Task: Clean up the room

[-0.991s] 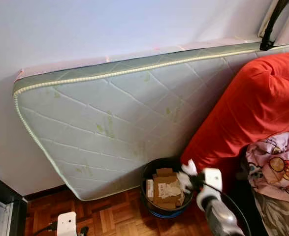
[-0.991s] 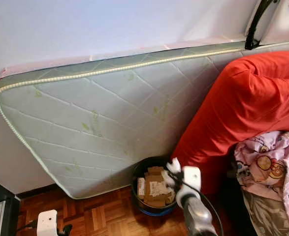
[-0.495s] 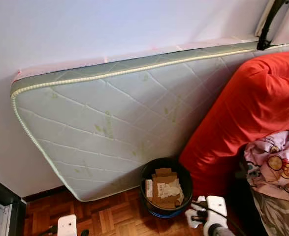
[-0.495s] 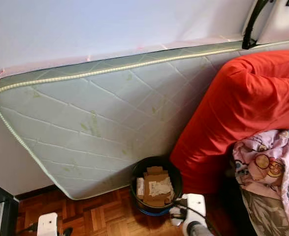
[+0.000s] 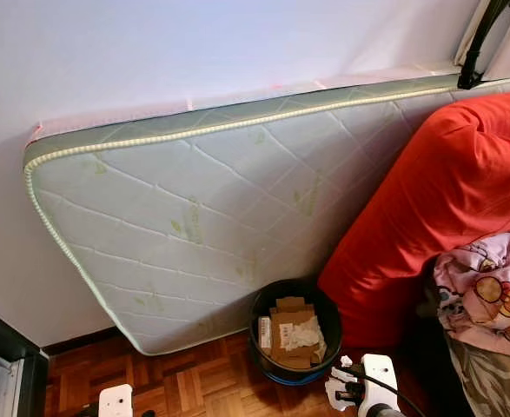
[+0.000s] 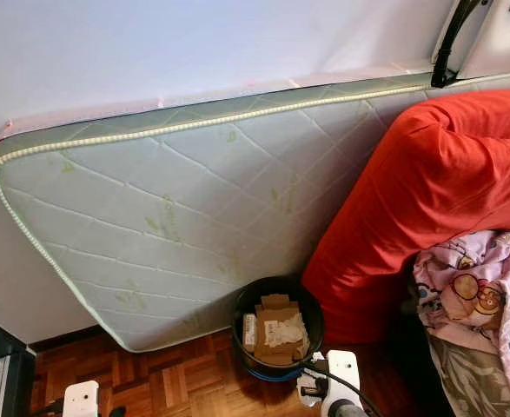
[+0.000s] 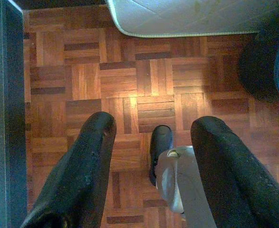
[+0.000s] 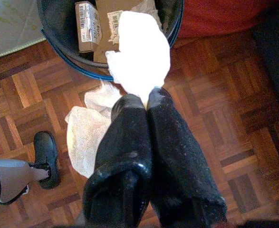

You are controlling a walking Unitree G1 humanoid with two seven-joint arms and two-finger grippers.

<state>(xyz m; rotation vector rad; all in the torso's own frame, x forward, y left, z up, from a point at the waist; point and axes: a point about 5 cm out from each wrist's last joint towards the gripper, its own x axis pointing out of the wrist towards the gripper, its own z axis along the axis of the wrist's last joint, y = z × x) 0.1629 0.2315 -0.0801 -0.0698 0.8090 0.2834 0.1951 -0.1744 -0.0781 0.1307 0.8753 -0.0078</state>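
Note:
A black round bin with cardboard pieces and crumpled paper stands on the parquet, between a leaning mattress and a red-covered bed. My right gripper hovers just in front of the bin, shut on a white paper wad. The same wad shows by my right wrist in the left eye view. A crumpled pale wrapper hangs from that gripper. My left gripper hangs open over bare parquet, with nothing between its fingers.
A quilted white-green mattress leans against the wall. A red-covered bed with a pink patterned blanket is on the right. Dark furniture stands at the left. My own foot is near the wrapper.
My right arm has drawn back and down from the bin's rim towards me, the white wad still between its fingers. The view has shifted slightly.

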